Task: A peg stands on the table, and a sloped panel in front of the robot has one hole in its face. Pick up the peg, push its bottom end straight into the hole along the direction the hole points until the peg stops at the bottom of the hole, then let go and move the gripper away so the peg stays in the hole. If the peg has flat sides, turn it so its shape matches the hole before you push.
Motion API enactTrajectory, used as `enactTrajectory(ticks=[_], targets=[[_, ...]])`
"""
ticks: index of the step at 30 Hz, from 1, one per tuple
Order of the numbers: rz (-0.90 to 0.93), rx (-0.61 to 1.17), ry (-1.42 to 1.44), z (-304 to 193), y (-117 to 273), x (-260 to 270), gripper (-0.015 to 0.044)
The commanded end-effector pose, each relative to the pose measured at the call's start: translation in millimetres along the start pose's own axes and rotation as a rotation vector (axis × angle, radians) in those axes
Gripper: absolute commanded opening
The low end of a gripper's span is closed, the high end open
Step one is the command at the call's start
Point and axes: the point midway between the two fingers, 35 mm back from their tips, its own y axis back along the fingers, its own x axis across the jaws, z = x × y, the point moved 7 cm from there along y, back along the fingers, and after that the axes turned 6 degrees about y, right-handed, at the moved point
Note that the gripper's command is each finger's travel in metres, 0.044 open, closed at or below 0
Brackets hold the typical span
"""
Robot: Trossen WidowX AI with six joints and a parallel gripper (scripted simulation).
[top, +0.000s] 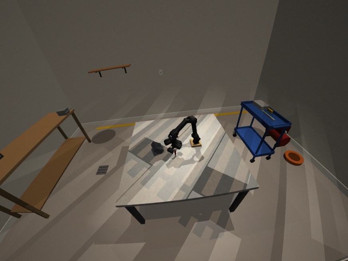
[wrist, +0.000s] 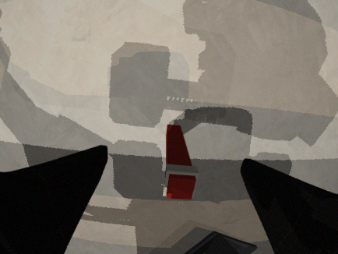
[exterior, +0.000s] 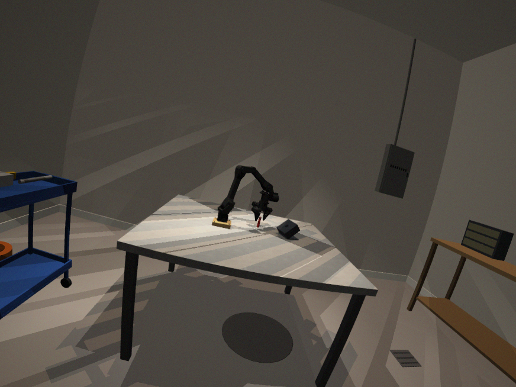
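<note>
A dark red peg (top: 175, 152) (exterior: 258, 222) (wrist: 177, 149) with flat sides and a grey band near its top stands upright on the table (top: 157, 193) (exterior: 225, 258). My gripper (top: 174, 149) (exterior: 260, 218) (wrist: 177, 160) is open and points down just above the peg. In the wrist view the peg shows between the two spread fingers, touching neither. The dark block with the sloped panel (top: 157, 147) (exterior: 288, 229) stands a short way from the peg, on the side away from the arm's base. Its hole is a faint small mark in the exterior view. Only the block's dark edge shows at the bottom of the wrist view.
The arm's yellow base plate (top: 195, 143) (exterior: 221, 223) sits on the table. A blue cart (top: 254, 140) (exterior: 33, 266) and a wooden bench (top: 30, 129) (exterior: 470, 254) stand on the floor away from the table. Striped shadows cross the table top.
</note>
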Motion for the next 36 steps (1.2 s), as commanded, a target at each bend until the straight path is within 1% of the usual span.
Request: enactTrajectory(ticks=[1, 6, 22, 25, 31, 36], targets=[[-0.002, -0.005, 0.0, 0.7, -7.5, 0.3, 0.044], [-0.002, -0.005, 0.0, 1.0, -13.0, 0.8, 0.044], [0.001, -0.001, 0.001, 0.5, -9.2, 0.8, 0.002], [0.001, -0.001, 0.001, 0.5, -9.2, 0.8, 0.0], [0.001, -0.001, 0.001, 0.3, -7.2, 0.5, 0.0], [0.0, -0.001, 0.001, -0.6, 7.6, -0.8, 0.0]])
